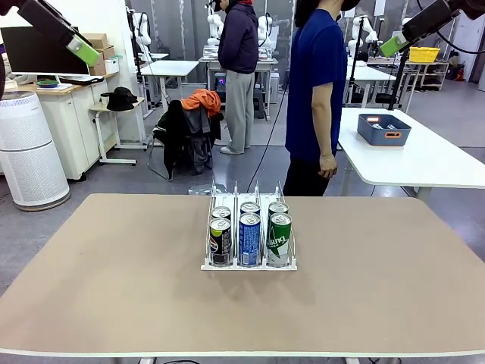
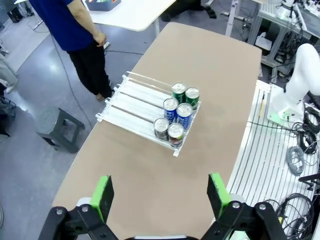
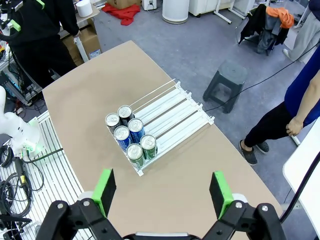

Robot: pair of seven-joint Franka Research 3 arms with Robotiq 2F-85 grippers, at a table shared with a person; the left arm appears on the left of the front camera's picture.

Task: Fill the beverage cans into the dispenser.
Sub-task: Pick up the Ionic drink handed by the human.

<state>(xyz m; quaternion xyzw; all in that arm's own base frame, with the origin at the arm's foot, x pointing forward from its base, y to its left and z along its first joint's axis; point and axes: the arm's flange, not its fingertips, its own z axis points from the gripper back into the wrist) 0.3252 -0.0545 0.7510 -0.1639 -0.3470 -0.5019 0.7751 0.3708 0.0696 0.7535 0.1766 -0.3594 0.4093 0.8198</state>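
The dispenser (image 1: 248, 265), a clear rack with a white base, stands mid-table. Several beverage cans fill its near end in two rows of three: black (image 1: 220, 241), blue (image 1: 249, 239) and green (image 1: 279, 239) in front. Both arms are raised high above the table. My left gripper (image 1: 82, 51) is at the upper left and my right gripper (image 1: 392, 45) at the upper right. In the left wrist view the left gripper (image 2: 160, 197) is open and empty, far above the dispenser (image 2: 131, 107) and cans (image 2: 176, 116). The right gripper (image 3: 162, 192) is likewise open above the dispenser (image 3: 172, 112) and cans (image 3: 130, 134).
A person in a blue shirt (image 1: 314, 91) stands at the table's far edge, hands down. A white table at the back right holds a blue-grey bin (image 1: 384, 129). A grey stool (image 3: 227, 82) stands on the floor beyond the table. Bare tabletop (image 1: 114, 280) surrounds the rack.
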